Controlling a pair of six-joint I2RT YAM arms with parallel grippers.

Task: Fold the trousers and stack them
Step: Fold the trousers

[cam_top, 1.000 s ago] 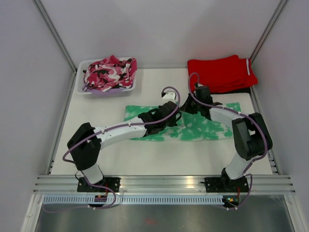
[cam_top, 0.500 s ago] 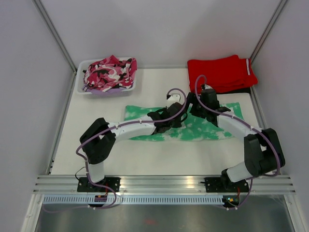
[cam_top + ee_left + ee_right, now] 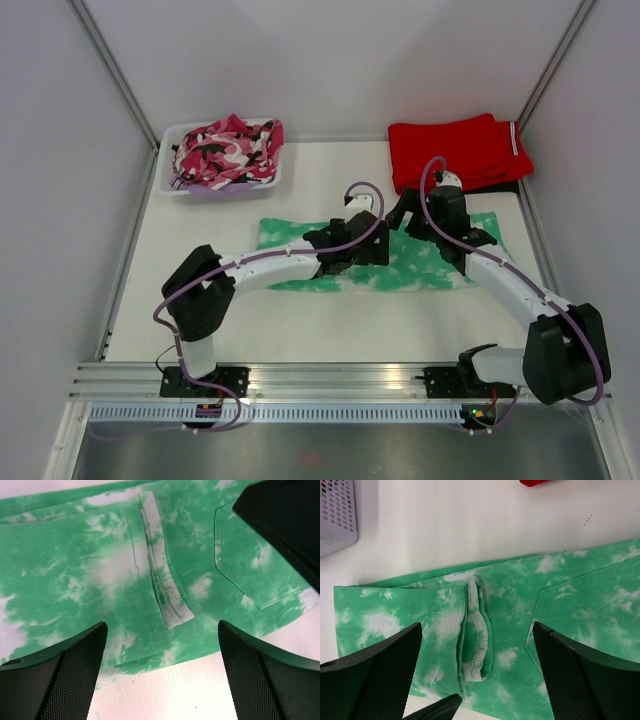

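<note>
The trousers (image 3: pixel 425 268) lay flat as a long mint-and-white band across the mid surface (image 3: pixel 330 330), running left-right, w/ the arms crossing over the centre. Wrist views showed a top layer whose hem (image 3: pixel 477 630) ended approx mid-length, just beside a back pocket (image 3: pixel 250 555). That looked like one fold already laid over, prob. to shorten the band before stacking. The cloth sat smooth and unbunched, w/ no edge lifted.

The plain red trousers (image 3: pixel 455 150) sat folded at the far right corner, just behind the green ones, and likely marked the stack spot. The camouflage garment (image 3: pixel 228 150) was heaped in the basket (image 3: pixel 170 182) at far left, not part of this step.

The left pincer (image 3: pixel 161 625) hung over the hem fold, jaws spread wide, nothing btwn them, only cloth below. The right pincer (image 3: pixel 476 625) was likewise spread wide over the same fold from the far side, holding nothing. From above, both the left pincer (image 3: pixel 372 245) and right pincer (image 3: pixel 410 215) sat close together over the band's middle. Neither looked to be gripping or pinching fabric. Whether the fingertips brushed it couldn't be told.

My read: fold set down, the next fold or the move to the stack not yet begun.
</note>
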